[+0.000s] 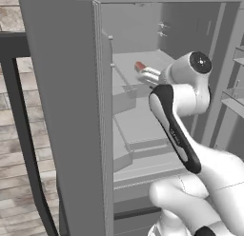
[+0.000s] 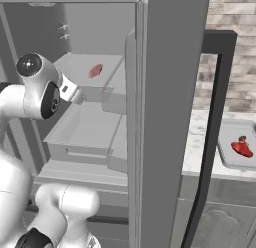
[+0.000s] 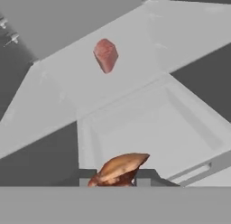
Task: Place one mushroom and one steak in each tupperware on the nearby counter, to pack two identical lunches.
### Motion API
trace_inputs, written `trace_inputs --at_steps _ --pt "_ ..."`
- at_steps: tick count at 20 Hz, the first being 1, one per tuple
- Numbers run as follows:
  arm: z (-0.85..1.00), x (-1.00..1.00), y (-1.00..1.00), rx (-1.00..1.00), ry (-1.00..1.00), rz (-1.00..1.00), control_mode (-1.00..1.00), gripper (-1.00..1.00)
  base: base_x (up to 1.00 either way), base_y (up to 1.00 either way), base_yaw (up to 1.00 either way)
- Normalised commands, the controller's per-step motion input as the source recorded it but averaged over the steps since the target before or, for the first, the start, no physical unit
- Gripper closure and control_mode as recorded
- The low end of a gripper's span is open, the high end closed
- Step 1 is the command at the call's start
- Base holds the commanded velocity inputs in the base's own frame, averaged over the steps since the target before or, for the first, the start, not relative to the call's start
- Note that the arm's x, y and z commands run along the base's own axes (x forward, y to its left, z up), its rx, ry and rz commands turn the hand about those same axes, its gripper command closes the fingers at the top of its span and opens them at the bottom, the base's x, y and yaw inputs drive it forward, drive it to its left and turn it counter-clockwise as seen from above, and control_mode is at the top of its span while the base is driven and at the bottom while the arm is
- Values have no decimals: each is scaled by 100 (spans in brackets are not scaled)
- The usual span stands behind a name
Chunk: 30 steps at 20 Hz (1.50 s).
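Left base view: white arm reaches into the grey fridge; pale pink steak (image 1: 139,66) lies beyond the fingers.
Right base view: light-grey tupperware (image 2: 225,159) on the counter already holds a red steak (image 2: 242,148).
Hand view: gripper (image 3: 118,179) clamps a brown-capped mushroom (image 3: 120,168); half the packing remains.

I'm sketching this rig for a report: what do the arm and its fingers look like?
The arm is glossy white with rounded, bulbous segments, a black stripe along one link and a dark round cap at a joint. No cables show. In the hand view, the fingers are small, dark grey and blocky.
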Motion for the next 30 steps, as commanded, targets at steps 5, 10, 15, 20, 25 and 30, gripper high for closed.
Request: trace_inputs --at_steps 5,10,15,20,25,30 --pt "8 -100 0 0 0 2 -100 100 0 0 0" --pt "34 -100 -2 -1 -2 0 -100 100 0 0 0" --pt "22 -100 -3 -2 -1 0 -100 100 0 0 0" --pt "0 0 0 0 0 0 100 100 -100 -11 0" --pt "0 0 0 0 0 0 100 100 -100 -52 0" --pt "0 0 0 0 0 0 100 100 -93 -83 0"
